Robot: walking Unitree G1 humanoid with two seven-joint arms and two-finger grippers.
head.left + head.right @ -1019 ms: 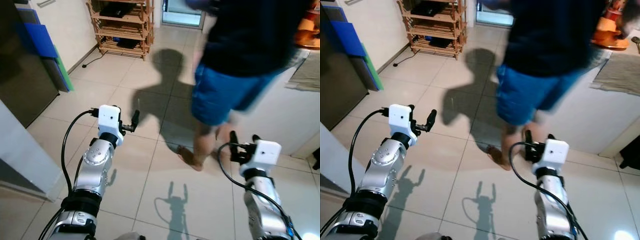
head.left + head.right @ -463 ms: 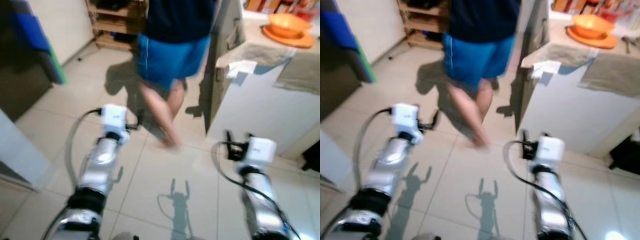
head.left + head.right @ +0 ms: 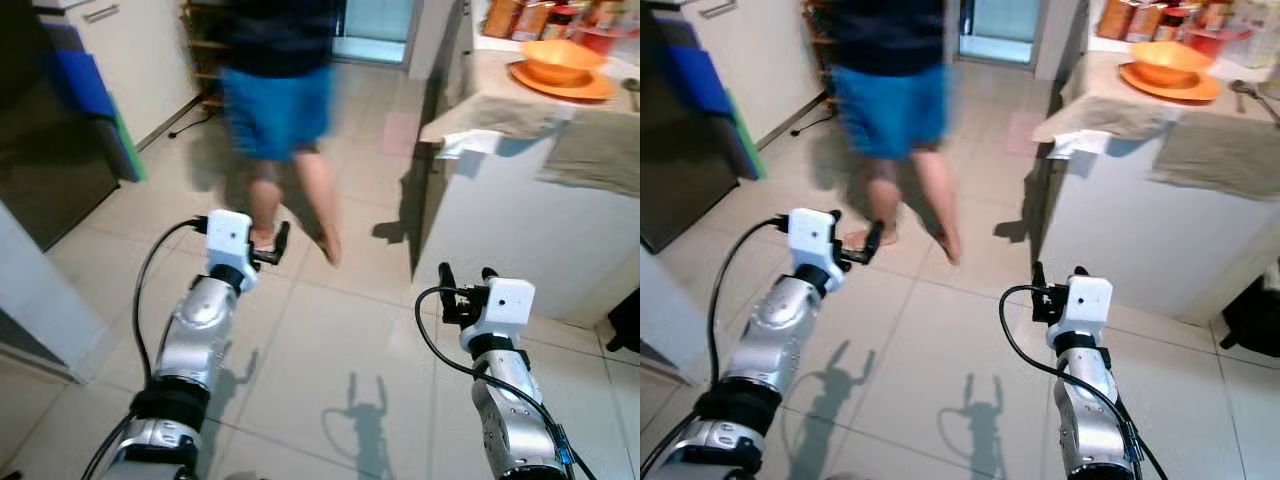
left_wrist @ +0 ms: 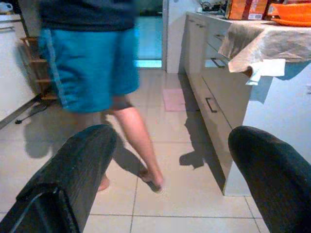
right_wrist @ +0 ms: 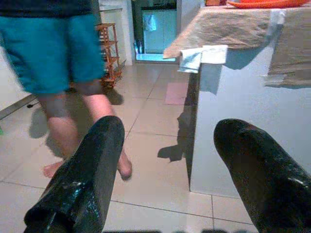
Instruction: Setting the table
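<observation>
Tiled kitchen floor (image 3: 330, 340) ahead, pale squares, w/ a white counter (image 3: 520, 240) up on my right side. Its top is covered by a beige cloth (image 3: 590, 150) that hangs over the near edge.

Task things sit on that counter top, toward its near edge: an orange bowl (image 3: 565, 58) on an orange plate (image 3: 560, 84), and what looks like a spoon (image 3: 1250, 95) just beside them, near the right edge. Jars & boxes (image 3: 1140, 18) stand behind; their labels are too blurred to read, no writing I can make out.

My left gripper (image 3: 280, 243) is held out over the floor, fingers spread wide, nothing in it. My right gripper (image 3: 462, 283) is the same: wide, empty, low in front of the counter's side.

Key relation: bowl lies ahead, up and to the right of both claws, well apart from them. Right arm is the nearer one, so I'd judge it the likelier for the reach, after stepping closer.

A person in blue shorts (image 3: 275, 105) is crossing the floor ahead-left, blurred; risk of bumping if I swing that way.
</observation>
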